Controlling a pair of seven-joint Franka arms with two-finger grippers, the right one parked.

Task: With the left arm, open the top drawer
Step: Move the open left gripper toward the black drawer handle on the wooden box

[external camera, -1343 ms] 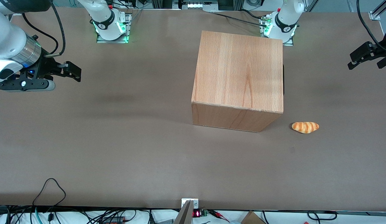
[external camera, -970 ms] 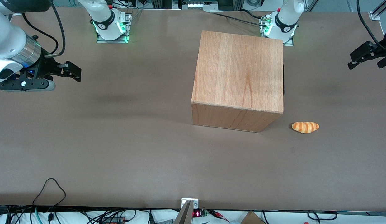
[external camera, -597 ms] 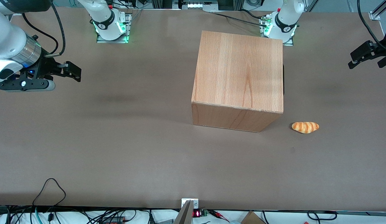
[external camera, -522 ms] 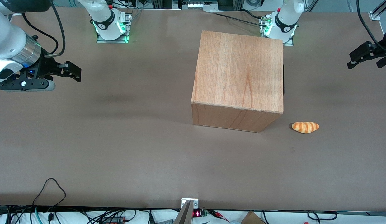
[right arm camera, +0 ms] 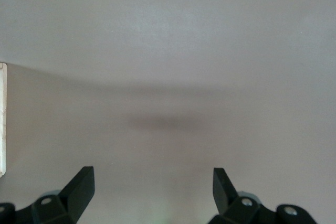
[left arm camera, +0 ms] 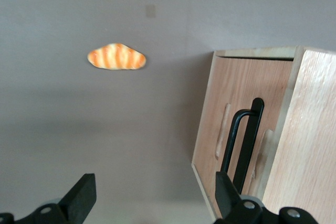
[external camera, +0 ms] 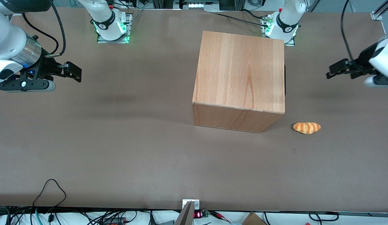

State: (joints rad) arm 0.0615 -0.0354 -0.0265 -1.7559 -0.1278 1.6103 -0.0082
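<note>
The wooden cabinet (external camera: 241,72) stands mid-table, its front turned toward the working arm's end. In the front view only a thin dark edge of the handle (external camera: 285,79) shows. The left wrist view shows the top drawer (left arm camera: 275,103) pushed in flush, with its slim black bar handle (left arm camera: 242,140) standing off the panel. My left gripper (external camera: 340,72) hovers in front of the cabinet, well apart from it. It (left arm camera: 152,200) is open, with only bare table between its fingers (left arm camera: 79,200).
A striped orange bread roll (external camera: 306,127) lies on the brown table (external camera: 119,140) beside the cabinet's front corner, nearer the front camera than my gripper; the wrist view shows it too (left arm camera: 116,57). Arm bases (external camera: 283,25) stand at the table's back edge.
My left gripper has moved in from the table's end toward the cabinet's front, still open. The cabinet and bread roll have not moved.
</note>
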